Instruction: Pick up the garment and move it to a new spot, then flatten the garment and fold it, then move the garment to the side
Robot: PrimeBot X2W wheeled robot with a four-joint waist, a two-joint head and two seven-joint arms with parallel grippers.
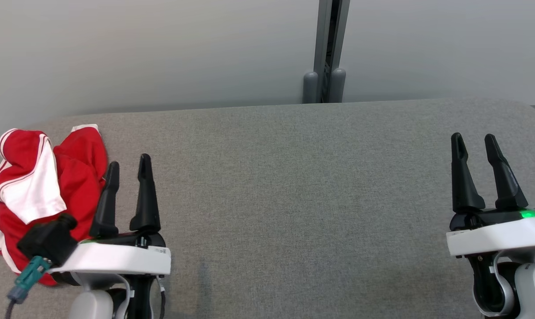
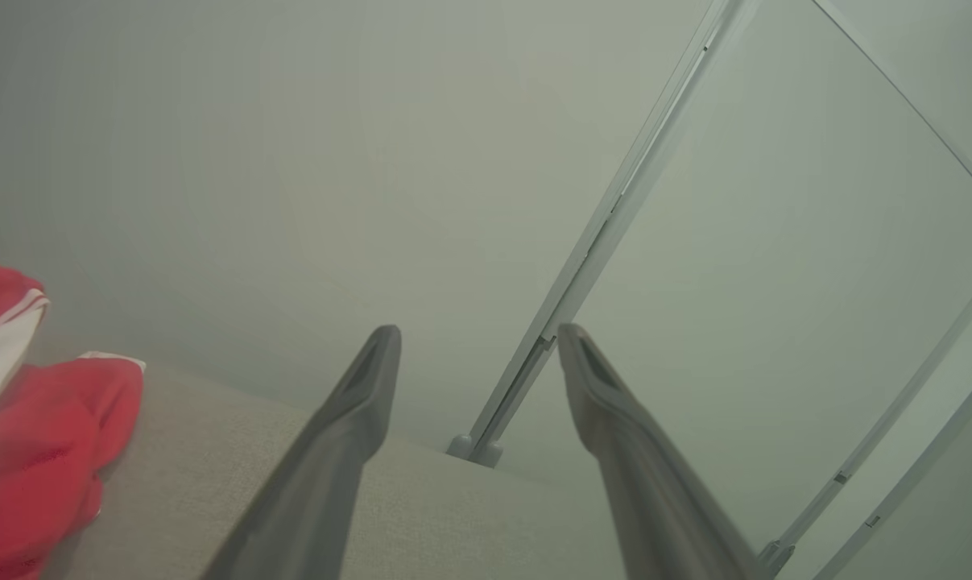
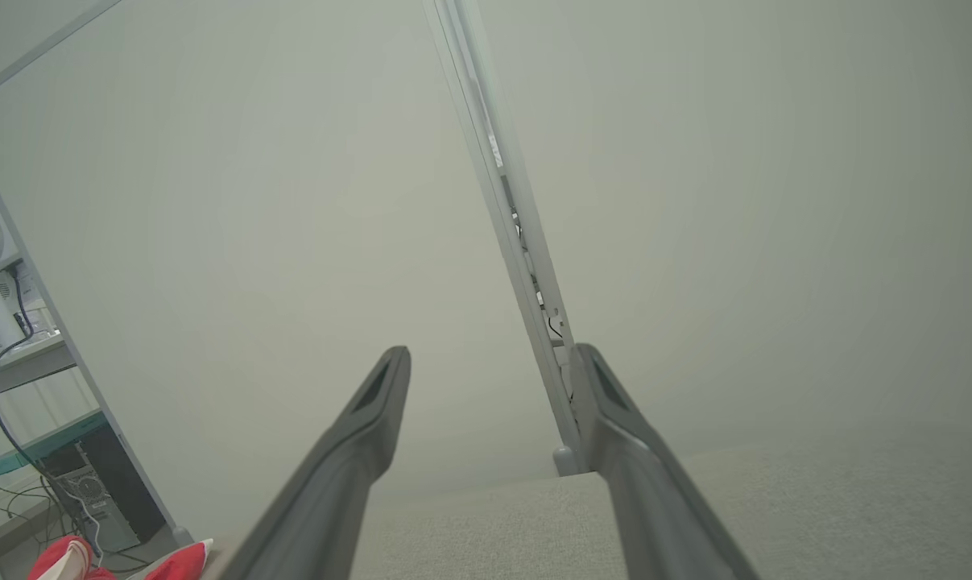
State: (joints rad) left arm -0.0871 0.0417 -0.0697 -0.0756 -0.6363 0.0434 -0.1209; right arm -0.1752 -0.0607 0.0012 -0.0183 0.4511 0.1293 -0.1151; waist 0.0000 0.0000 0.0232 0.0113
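Garment [image 1: 79, 173]: red and white, crumpled in a heap at the far left end of the grey counter [image 1: 294, 186]
Left claw [image 1: 129, 160]: just right of the garment, fingers parted, holding nothing
Right claw [image 1: 473, 136]: near the counter's right end, well apart from the garment, fingers parted, empty
Backdrop: pale wall panels [image 1: 161, 53] joined by a grey post [image 1: 327, 53] beyond the counter's far edge

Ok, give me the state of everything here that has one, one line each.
garment: crumpled in a heap, unfolded, not held, at the left end of the table.
left pincer: open, holding nothing, just right of the garment.
right pincer: open, holding nothing, over the table's right end.
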